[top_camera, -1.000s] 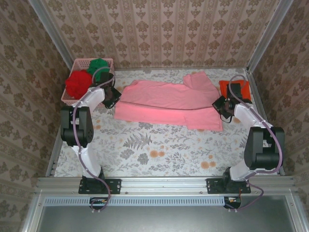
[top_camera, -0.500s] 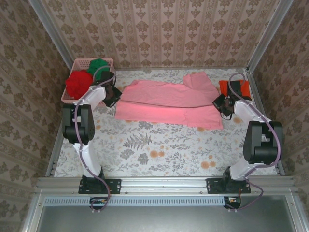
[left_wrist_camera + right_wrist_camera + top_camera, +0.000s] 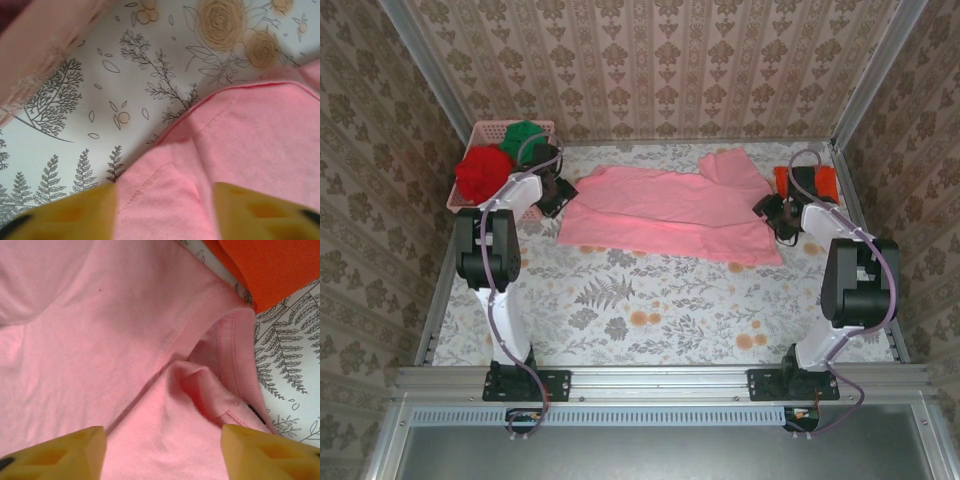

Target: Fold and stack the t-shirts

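Observation:
The light pink t-shirt (image 3: 670, 210) lies folded lengthwise across the back of the table. My left gripper (image 3: 556, 191) is at its left end, open, with a hemmed corner of pink cloth (image 3: 170, 195) lying loose between the yellow fingers (image 3: 65, 215). My right gripper (image 3: 775, 214) is at the shirt's right end, also open, over the collar (image 3: 235, 365) and a small raised fold. The orange folded t-shirt (image 3: 810, 180) lies just behind it, and its corner (image 3: 270, 265) is close to the collar. The red t-shirt (image 3: 482, 172) and the green one (image 3: 525, 135) sit bunched in the basket.
The pink lattice basket (image 3: 460, 207) stands in the back left corner, its wall (image 3: 40, 45) close to my left gripper. Patterned walls enclose the table on three sides. The floral tabletop (image 3: 650, 310) in front of the shirt is bare.
Both grippers moved slightly toward the back wall with the shirt's ends, then opened and let go of the cloth. The shirt's near edge has shifted back a little.

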### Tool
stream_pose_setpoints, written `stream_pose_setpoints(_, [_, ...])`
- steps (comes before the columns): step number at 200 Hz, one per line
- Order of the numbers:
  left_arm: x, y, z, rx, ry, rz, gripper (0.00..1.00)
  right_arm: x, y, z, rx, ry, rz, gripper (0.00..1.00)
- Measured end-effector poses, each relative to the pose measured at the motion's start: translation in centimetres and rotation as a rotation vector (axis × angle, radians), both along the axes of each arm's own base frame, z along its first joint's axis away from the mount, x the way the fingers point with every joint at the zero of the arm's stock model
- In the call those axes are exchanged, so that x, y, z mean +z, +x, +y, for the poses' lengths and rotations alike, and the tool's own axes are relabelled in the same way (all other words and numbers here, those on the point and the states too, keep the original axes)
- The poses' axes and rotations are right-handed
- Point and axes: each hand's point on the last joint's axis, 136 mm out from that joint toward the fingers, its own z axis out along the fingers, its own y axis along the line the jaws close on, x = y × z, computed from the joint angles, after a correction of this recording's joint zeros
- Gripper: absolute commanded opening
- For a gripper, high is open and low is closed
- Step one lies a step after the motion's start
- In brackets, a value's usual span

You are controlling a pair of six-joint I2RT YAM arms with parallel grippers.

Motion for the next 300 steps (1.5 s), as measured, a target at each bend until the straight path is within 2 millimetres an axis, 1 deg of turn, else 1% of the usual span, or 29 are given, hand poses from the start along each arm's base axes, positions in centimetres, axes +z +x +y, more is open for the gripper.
stream_pose_setpoints(1, [0.0, 0.0, 0.0, 0.001, -0.001, -0.001, 0.83, 0.0, 0.0, 0.0, 0.002, -0.002, -0.001, 0.73])
stream_pose_setpoints(5, [0.0, 0.0, -0.1, -0.006, 0.001, -0.003, 0.9, 0.5, 0.0, 0.1, 0.009, -0.008, -0.013, 0.74])
stream_pose_setpoints(10, [0.1, 0.1, -0.2, -0.009, 0.002, -0.006, 0.94, 1.0, 0.0, 0.2, 0.022, -0.02, -0.03, 0.75])
stream_pose_setpoints(12, [0.1, 0.1, -0.3, -0.02, 0.007, -0.009, 0.98, 1.2, -0.1, 0.2, 0.024, -0.025, -0.037, 0.75])
stream_pose_setpoints(14, [0.2, 0.1, -0.3, -0.02, 0.006, -0.011, 0.99, 1.4, -0.1, 0.2, 0.028, -0.029, -0.042, 0.75])
stream_pose_setpoints(28, [0.6, -0.2, -0.9, -0.043, 0.014, -0.028, 1.0, 3.0, -0.7, 0.6, 0.057, -0.075, -0.088, 0.76])
stream_pose_setpoints(36, [0.9, -0.7, -1.4, -0.058, 0.017, -0.036, 1.0, 3.7, -1.1, 1.2, 0.08, -0.093, -0.11, 0.77])
stream_pose_setpoints(50, [1.7, -1.4, -2.6, -0.09, 0.017, -0.056, 1.0, 4.1, -1.5, 2.6, 0.127, -0.112, -0.138, 0.77])
stream_pose_setpoints(59, [2.0, -1.7, -3.7, -0.112, 0.011, -0.073, 1.0, 3.6, -1.7, 3.4, 0.151, -0.113, -0.133, 0.76])
stream_pose_setpoints(71, [2.0, -1.8, -5.1, -0.141, -0.006, -0.089, 1.0, 2.2, -2.0, 4.5, 0.18, -0.108, -0.105, 0.76])
stream_pose_setpoints(80, [1.6, -2.1, -6.1, -0.165, -0.025, -0.094, 1.0, 0.8, -2.3, 5.0, 0.196, -0.1, -0.071, 0.75])
stream_pose_setpoints(90, [0.8, -2.5, -6.7, -0.179, -0.042, -0.085, 1.0, -0.6, -2.5, 5.2, 0.202, -0.092, -0.036, 0.75])
stream_pose_setpoints(107, [-1.0, -3.3, -6.7, -0.185, -0.053, -0.055, 1.0, -3.2, -3.1, 5.3, 0.2, -0.069, 0.029, 0.76])
stream_pose_setpoints(127, [-3.1, -4.2, -6.1, -0.179, -0.057, -0.025, 1.0, -5.3, -3.8, 5.0, 0.181, -0.034, 0.09, 0.77])
stream_pose_setpoints(133, [-2.9, -4.2, -6.0, -0.179, -0.067, -0.038, 1.0, -5.6, -3.9, 4.8, 0.174, -0.027, 0.099, 0.77])
stream_pose_setpoints(144, [-2.7, -4.3, -5.8, -0.176, -0.075, -0.062, 1.0, -5.5, -3.8, 4.8, 0.167, -0.009, 0.09, 0.78])
stream_pose_setpoints(164, [-2.8, -5.3, -5.3, -0.174, -0.075, -0.087, 1.0, -5.6, -4.1, 4.7, 0.153, 0.007, 0.079, 0.79])
stream_pose_setpoints(172, [-2.9, -6.1, -4.9, -0.174, -0.069, -0.087, 1.0, -5.5, -4.4, 4.8, 0.147, 0.013, 0.07, 0.79])
stream_pose_setpoints(180, [-2.9, -6.9, -4.6, -0.176, -0.063, -0.087, 1.0, -5.4, -5.0, 4.8, 0.138, 0.018, 0.066, 0.79])
stream_pose_setpoints(208, [-3.1, -9.5, -3.8, -0.187, -0.043, -0.081, 1.0, -5.4, -8.2, 4.9, 0.109, 0.039, 0.078, 0.79])
stream_pose_setpoints(236, [-3.3, -12.2, -3.4, -0.204, -0.033, -0.067, 1.0, -5.7, -11.2, 4.9, 0.099, 0.047, 0.111, 0.8])
stream_pose_setpoints(244, [-3.3, -13.1, -3.6, -0.215, -0.032, -0.065, 1.0, -5.6, -11.9, 4.9, 0.098, 0.048, 0.112, 0.8])
stream_pose_setpoints(256, [-3.4, -14.4, -3.7, -0.228, -0.026, -0.052, 1.0, -5.6, -13.4, 4.9, 0.09, 0.052, 0.126, 0.8])
stream_pose_setpoints(281, [-3.6, -17.7, -4.5, -0.26, -0.017, -0.011, 1.0, -5.7, -16.3, 4.8, 0.082, 0.053, 0.157, 0.8])
stream_pose_setpoints(289, [-3.5, -18.6, -4.7, -0.266, -0.018, 0.005, 1.0, -5.7, -17.0, 4.8, 0.082, 0.053, 0.167, 0.81])
stream_pose_setpoints(300, [-3.5, -19.3, -4.7, -0.267, -0.016, 0.024, 1.0, -5.5, -17.5, 4.8, 0.082, 0.053, 0.18, 0.81])
